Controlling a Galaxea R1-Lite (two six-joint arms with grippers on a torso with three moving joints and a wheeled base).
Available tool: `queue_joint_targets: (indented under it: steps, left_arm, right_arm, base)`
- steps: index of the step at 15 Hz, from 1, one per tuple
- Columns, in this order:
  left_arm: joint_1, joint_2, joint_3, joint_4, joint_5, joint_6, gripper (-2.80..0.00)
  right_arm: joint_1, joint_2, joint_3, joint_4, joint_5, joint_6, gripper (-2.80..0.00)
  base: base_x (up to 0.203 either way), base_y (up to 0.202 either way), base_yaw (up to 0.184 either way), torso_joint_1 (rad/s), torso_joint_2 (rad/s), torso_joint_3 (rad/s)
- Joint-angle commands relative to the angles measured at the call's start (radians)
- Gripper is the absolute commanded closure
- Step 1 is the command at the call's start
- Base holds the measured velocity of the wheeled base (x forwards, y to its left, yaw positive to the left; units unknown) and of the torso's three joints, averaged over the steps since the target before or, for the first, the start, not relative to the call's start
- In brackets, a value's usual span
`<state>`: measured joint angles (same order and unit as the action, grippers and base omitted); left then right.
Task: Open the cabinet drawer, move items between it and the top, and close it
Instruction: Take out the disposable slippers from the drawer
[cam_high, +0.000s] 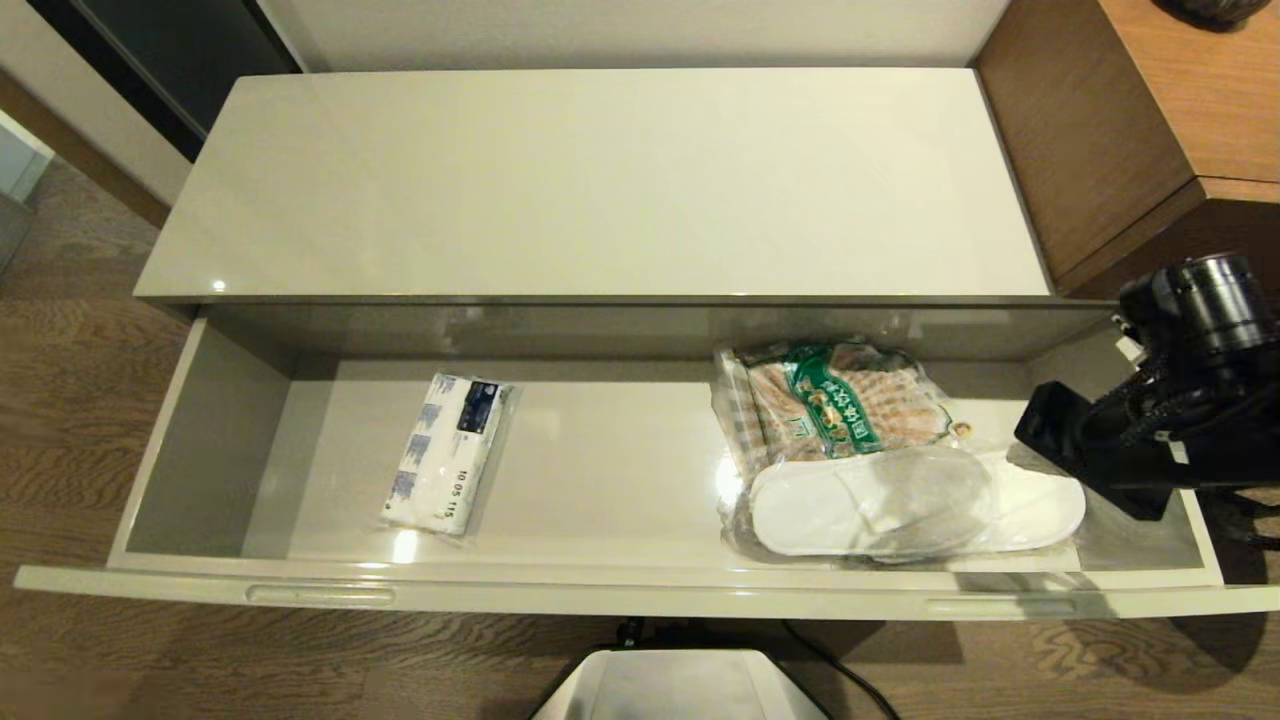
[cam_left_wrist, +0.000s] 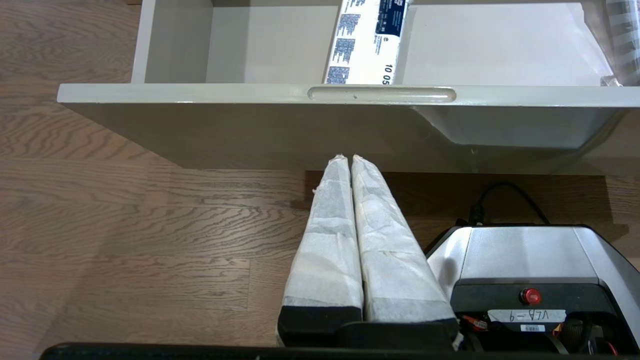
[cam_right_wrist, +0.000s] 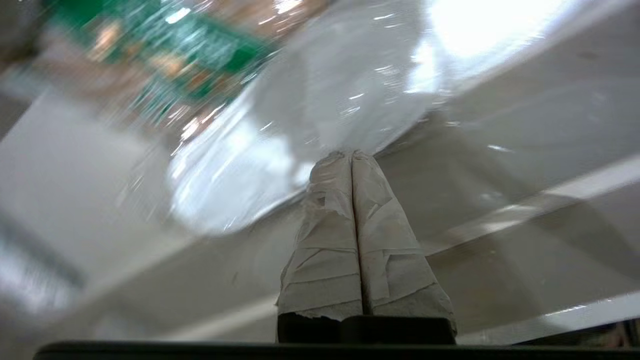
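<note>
Slippers (cam_high: 915, 510) in their clear plastic bag lie at the near right of the open cabinet drawer (cam_high: 200, 440), just behind its front edge with the two long recesses. I read them as light, flat and soft, and the film as slick and crinkly; I would pinch a loose fold of bag at the toe end nearest my right gripper (cam_right_wrist: 351, 156) rather than try to span the soles. That gripper reaches in from the right end of the drawer, its paper-wrapped jaws pressed together on nothing, tips just beside the bag's edge in the right wrist view. My left gripper (cam_left_wrist: 348, 159) is parked low in front of the drawer, over the wood floor (cam_left_wrist: 125, 225), jaws likewise clenched and empty.

Just behind the slippers, partly under them, sits the crinkly packet (cam_high: 835, 400) with brown pattern and a green label; the label's characters are too small for me to read. It looks light and noisy, liable to slide on the glossy drawer floor. Left of centre lies a white tissue pack (cam_high: 445, 450) with a dark blue label and the digits "10 05 115" along one edge.

Farthest away is the top (cam_high: 600, 180), a glossy cream slab with nothing on it. A brown wood-grain desk (cam_high: 1190, 110) adjoins it at the right.
</note>
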<state>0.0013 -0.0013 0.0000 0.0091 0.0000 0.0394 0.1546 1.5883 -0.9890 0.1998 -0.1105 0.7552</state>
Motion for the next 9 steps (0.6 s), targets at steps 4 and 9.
queue_joint_targets:
  steps: [4,9]
  left_arm:
    - [0.000,0.001,0.000,0.000,0.000,0.001,0.00]
    - [0.000,0.001,0.000,0.000,0.000,0.001,0.00]
  right_arm:
    - [0.004,0.064,0.003,0.022,-0.028,0.047,-2.80]
    - [-0.031,0.101,0.017,-0.081,0.026,0.050,-2.80]
  base:
    - [0.000,0.000,0.000,0.000,0.00,0.000]
    - [0.000,0.000,0.000,0.000,0.00,0.000]
